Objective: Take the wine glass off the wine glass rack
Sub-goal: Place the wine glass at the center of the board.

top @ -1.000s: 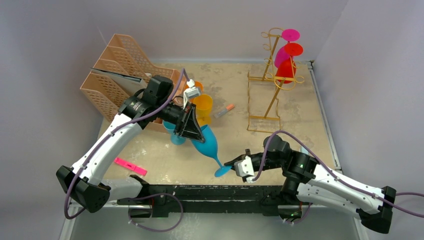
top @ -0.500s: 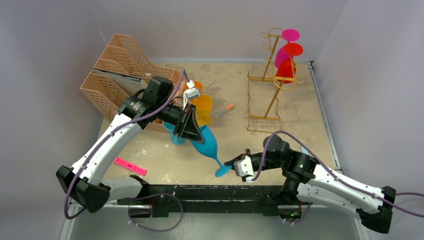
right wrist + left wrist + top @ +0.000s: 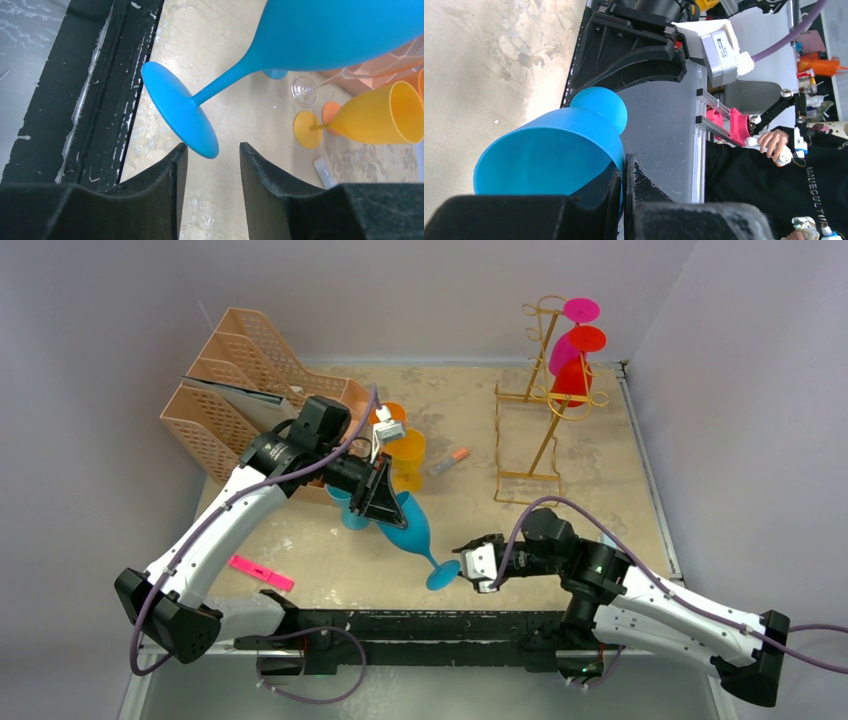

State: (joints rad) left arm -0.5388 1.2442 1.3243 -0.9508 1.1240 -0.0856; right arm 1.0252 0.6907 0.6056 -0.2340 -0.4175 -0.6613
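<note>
Top external shows our right gripper (image 3: 468, 562) newly spread, releasing the foot of the blue wine glass (image 3: 410, 527), well apart from the wine glass rack (image 3: 545, 390); left wrist, our left gripper (image 3: 624, 169) pinching its rim; right wrist, we see that foot loose between parted jaws.

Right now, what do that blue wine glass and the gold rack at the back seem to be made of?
The blue wine glass looks like plastic with a matte finish. Its colour is solid and opaque, with only a soft sheen and nothing showing through. The wine glass rack looks like thin metal wire with a gold finish, judging by its slim bent rods and loops. The pictures cannot confirm either.
</note>
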